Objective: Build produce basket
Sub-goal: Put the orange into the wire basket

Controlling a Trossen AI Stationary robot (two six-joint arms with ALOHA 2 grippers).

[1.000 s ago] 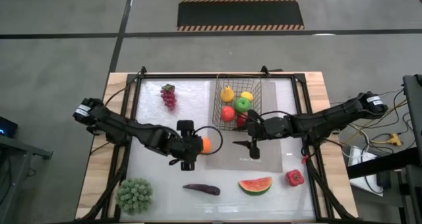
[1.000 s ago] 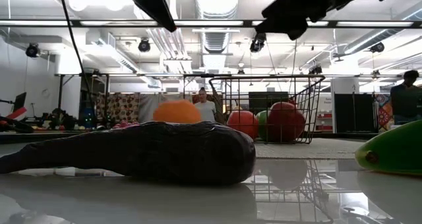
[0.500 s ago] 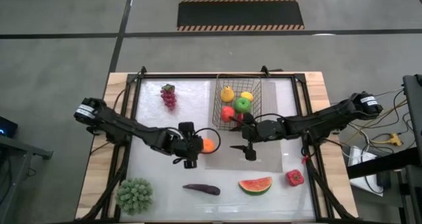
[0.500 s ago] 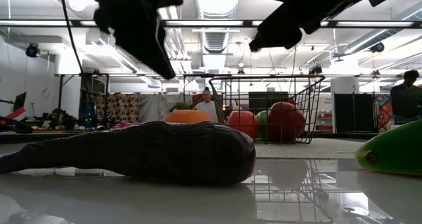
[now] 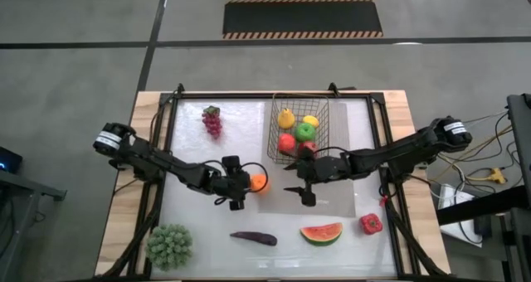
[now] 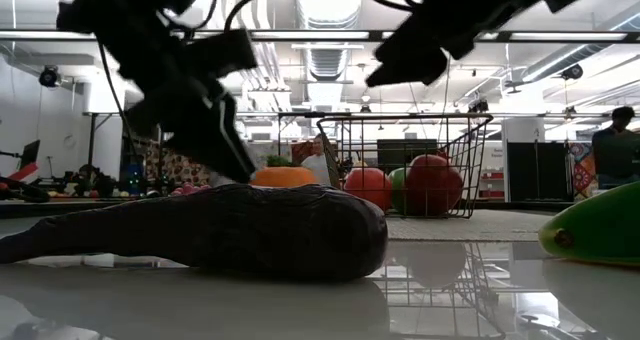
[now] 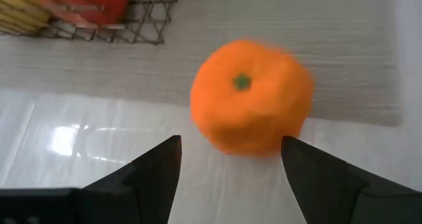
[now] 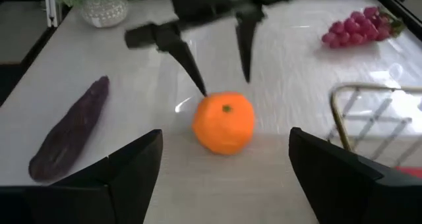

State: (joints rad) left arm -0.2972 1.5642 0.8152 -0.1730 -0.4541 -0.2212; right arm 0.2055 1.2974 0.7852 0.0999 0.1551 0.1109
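The orange (image 5: 260,182) sits on the table at the edge of the flat grey mat (image 5: 332,201), just off the near-left corner of the basket (image 5: 275,120), and it is free of both arms. The left gripper (image 7: 227,159) is right beside it with its fingers partly open and empty, one on each side of the line to the fruit but not touching it. The right gripper (image 8: 224,151) hangs on the orange's other side, over the mat, also released and holding nothing, its fingers splayed apart. The basket already holds a yellow pear (image 5: 286,118), a lemon-yellow fruit (image 5: 310,121), a green apple (image 5: 305,132) and red apples (image 5: 287,143). Still out on the table are the grapes (image 5: 211,120) at the far left, the eggplant (image 5: 254,238), the watermelon slice (image 5: 321,232) and the red pepper (image 5: 371,224) along the near edge, with a green leafy plant (image 5: 169,245) at the near-left corner. The step in hand looks to be picking up the orange. The next move likely calls for one gripper to advance until its fingers bracket the fruit's widest part, close on it without rolling it, then lift it clear of the basket's rim and release it among the fruit inside.
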